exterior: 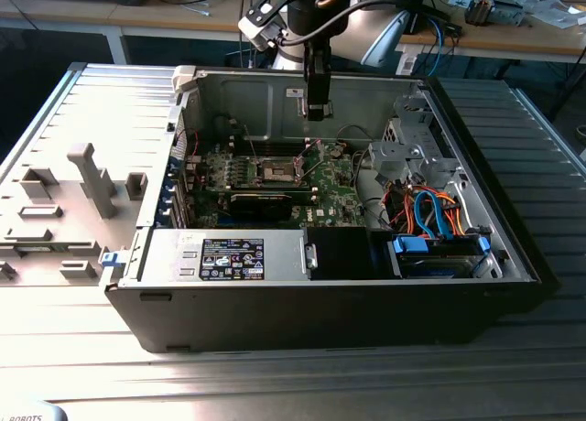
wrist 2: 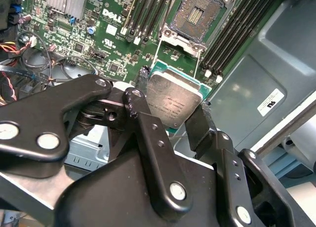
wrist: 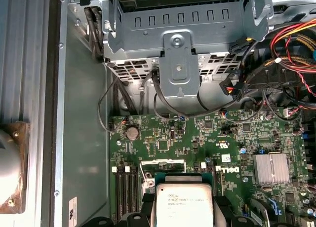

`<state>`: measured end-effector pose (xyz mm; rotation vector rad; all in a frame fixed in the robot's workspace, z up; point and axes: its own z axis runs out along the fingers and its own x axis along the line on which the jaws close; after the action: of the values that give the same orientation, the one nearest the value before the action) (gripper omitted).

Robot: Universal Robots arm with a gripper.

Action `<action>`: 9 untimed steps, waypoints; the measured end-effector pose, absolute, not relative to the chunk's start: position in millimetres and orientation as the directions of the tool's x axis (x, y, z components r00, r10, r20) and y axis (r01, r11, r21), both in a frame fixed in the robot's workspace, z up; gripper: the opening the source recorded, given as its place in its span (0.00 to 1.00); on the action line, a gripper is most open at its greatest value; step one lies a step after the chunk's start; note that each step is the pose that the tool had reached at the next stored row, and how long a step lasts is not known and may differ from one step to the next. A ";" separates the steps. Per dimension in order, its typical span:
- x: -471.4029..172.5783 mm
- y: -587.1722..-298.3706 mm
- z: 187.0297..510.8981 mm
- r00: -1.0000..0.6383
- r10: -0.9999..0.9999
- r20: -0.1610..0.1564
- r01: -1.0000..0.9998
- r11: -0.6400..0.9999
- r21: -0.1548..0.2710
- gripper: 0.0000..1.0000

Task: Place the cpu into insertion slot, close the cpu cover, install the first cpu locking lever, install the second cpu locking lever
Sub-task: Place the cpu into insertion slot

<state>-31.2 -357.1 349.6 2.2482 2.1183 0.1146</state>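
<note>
The gripper [wrist 2: 173, 108] is clenched on the cpu [wrist 2: 170, 94], holding it above the motherboard [wrist 2: 111, 44]; the insertion slot [wrist 2: 197, 12] lies bare; seating, closing and both lockings remain undone.

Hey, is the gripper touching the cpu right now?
Touching. In the second wrist view the gripper presses its fingers against opposite edges of the cpu, holding it above the motherboard.
</note>
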 end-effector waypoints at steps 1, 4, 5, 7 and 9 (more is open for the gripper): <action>-31.2 -357.1 349.6 0.060 0.998 0.019 0.994 -0.061 0.088 0.55; -31.2 -357.1 349.6 0.064 0.998 0.019 0.994 -0.065 0.088 0.55; -31.2 -357.1 349.6 0.065 0.998 0.019 0.994 -0.066 0.087 0.55; -31.2 -357.1 349.6 0.068 0.998 0.019 0.994 -0.069 0.088 0.55; -31.2 -357.1 349.6 0.071 0.997 0.019 0.994 -0.072 0.087 0.55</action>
<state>-31.2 -357.1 349.6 2.2607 2.1043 0.1141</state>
